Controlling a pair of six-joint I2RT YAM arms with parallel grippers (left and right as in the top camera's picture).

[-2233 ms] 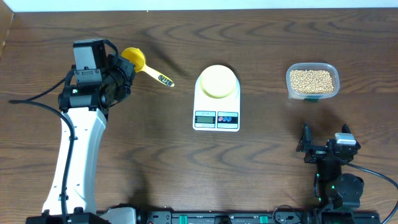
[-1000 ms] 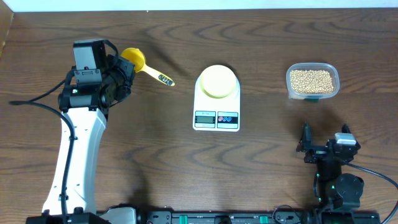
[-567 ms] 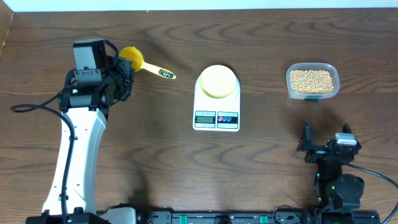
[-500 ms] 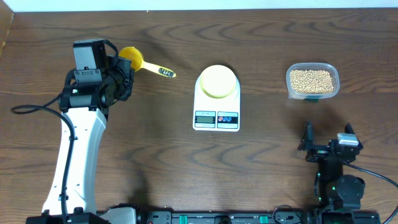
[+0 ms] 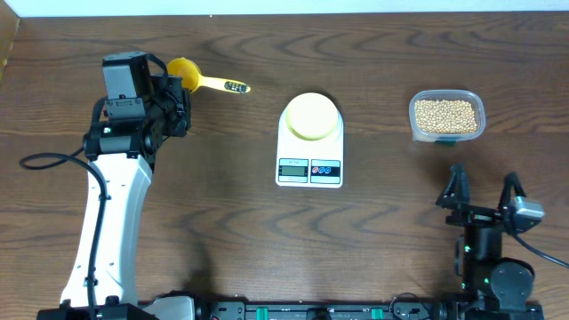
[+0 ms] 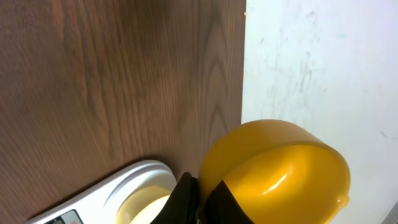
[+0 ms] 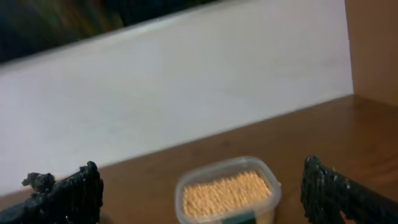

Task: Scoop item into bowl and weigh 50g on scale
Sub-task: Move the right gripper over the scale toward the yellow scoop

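Note:
The pale yellow-green bowl [image 5: 311, 116] stands on the white scale [image 5: 309, 169] at mid-table, and both the bowl [image 6: 142, 206] and the scale [image 6: 118, 186] show in the left wrist view. The tan beans [image 5: 445, 114] fill a clear tub [image 5: 447, 135] at the right; in the right wrist view the beans [image 7: 226, 189] lie straight ahead. My left gripper [image 5: 176, 85] is shut on a bright yellow scoop [image 5: 184, 69] at the far left, its handle [image 5: 222, 85] pointing right. Black fingers [image 6: 186, 198] pinch the scoop [image 6: 280, 168]. My right gripper [image 5: 485, 191] stands open and empty, nearer than the tub.
The table's far edge [image 6: 244, 74] runs close behind the scoop, with a white wall beyond. The left arm's white link [image 5: 111, 222] lies along the left side of the table. A black cable [image 5: 49, 160] loops beside it.
The left gripper carried the scoop toward the far edge, and its handle swung to point right. The right gripper rose and turned, both fingers now showing spread.

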